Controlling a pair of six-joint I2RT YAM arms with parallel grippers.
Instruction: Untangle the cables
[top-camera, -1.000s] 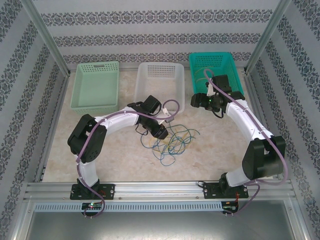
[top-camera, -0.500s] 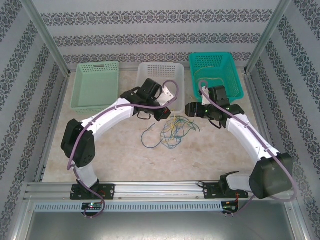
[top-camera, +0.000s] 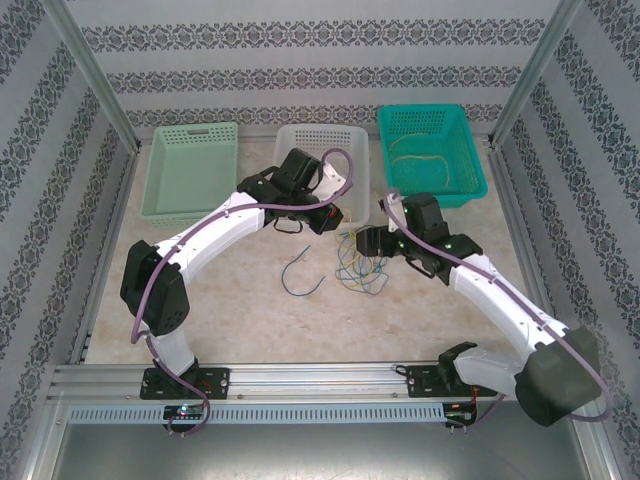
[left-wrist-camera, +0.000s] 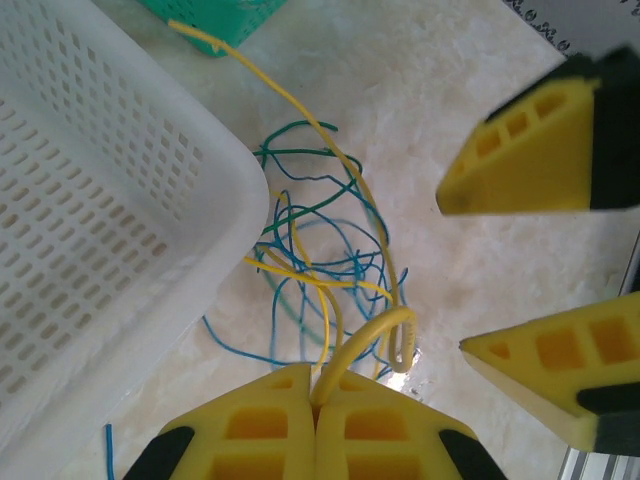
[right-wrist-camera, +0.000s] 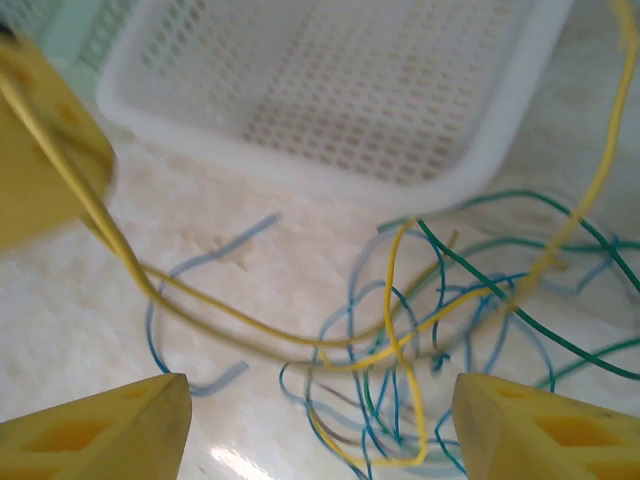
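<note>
The cables (top-camera: 360, 265) lie as a loose tangle of thin yellow, blue and green wires on the table in front of the white basket (top-camera: 290, 160). My left gripper (left-wrist-camera: 316, 388) is shut on a yellow cable (left-wrist-camera: 365, 335) that loops up out of the tangle (left-wrist-camera: 320, 265). From above, the left gripper (top-camera: 338, 222) is at the basket's near right corner. My right gripper (right-wrist-camera: 315, 430) hangs open just above the tangle (right-wrist-camera: 430, 330), with nothing between its fingers (right-wrist-camera: 110, 430). It sits right of the left gripper (top-camera: 360, 240). One blue cable (top-camera: 300, 277) lies apart to the left.
A teal basket (top-camera: 455, 185) at the back right holds a yellow cable (top-camera: 425, 160). A pale green basket (top-camera: 190, 205) stands at the back left. The white basket's wall (left-wrist-camera: 120, 200) is close beside my left fingers. Metal frame posts flank the table.
The left gripper has closed on the yellow cable and pulled the tangle toward the white basket, leaving one blue cable behind. The right arm came from the teal basket down over the tangle.
</note>
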